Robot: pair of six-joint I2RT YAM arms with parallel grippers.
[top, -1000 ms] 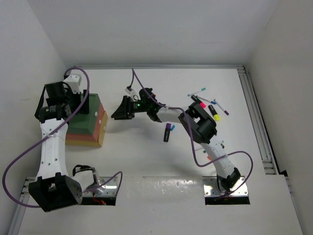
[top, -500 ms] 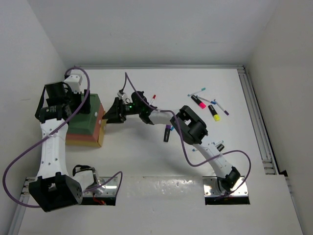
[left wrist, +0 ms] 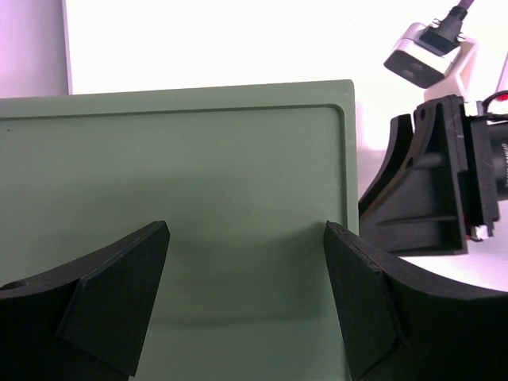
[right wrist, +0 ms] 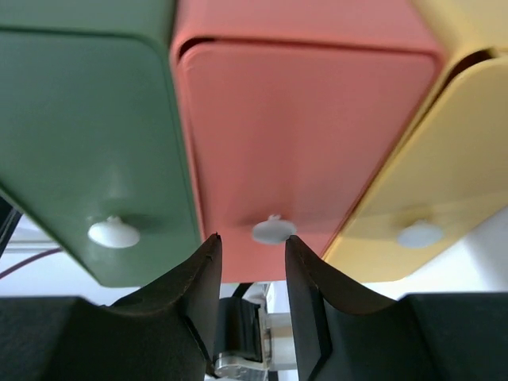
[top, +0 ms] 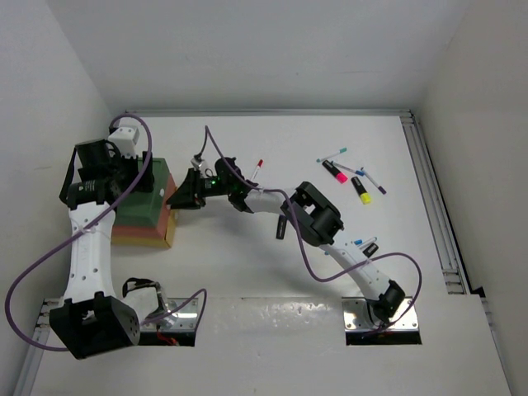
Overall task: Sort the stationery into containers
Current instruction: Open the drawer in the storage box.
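Right gripper [right wrist: 251,238], jaws part-spread, straddles the white knob [right wrist: 273,230] of the red drawer [right wrist: 302,135], not visibly pinching, probably to pull it open; left gripper [left wrist: 246,226], spread wide and empty, hovers over the green container [left wrist: 198,159] stacked above that drawer, likely bracing; loose pens and highlighters [top: 362,190] lie well right of it

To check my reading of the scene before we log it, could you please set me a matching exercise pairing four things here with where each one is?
Things:
1. left claw
2. right claw
3. red-capped pen
4. yellow highlighter

Places:
A. in the stationery cluster at the far right of the table
B. lined up with the white knob on the front of the red-orange container
C. above the flat top of the green container
D. alone on the table, apart from the other stationery

Pairs: 1-C; 2-B; 3-D; 4-A
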